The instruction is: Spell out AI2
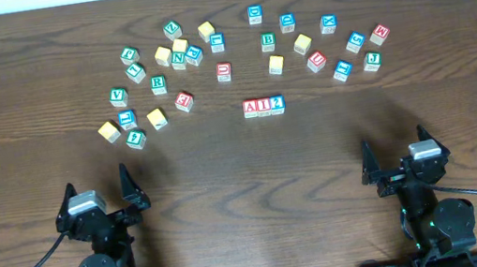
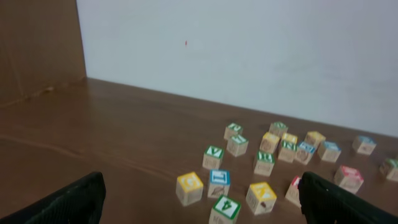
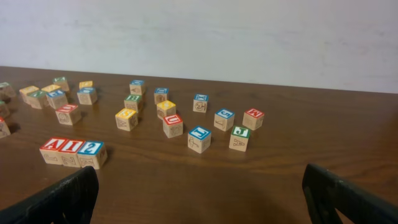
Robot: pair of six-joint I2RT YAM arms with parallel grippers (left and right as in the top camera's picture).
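Two arms sit well back. The left gripper is wide and empty. The A block, I block and 2 block touch in a row mid-table. The right gripper is wide and empty. Any reach near the row now risks knocking it crooked.

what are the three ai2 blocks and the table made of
AI2 cubes: they look like light, unvarnished wood. The sides are pale tan and matte in the right wrist view, and the tops are coloured red and blue, seemingly painted or printed.
Table: dark brown wood grain with a low sheen. Whether it is solid wood, veneer or laminate cannot be told from here.
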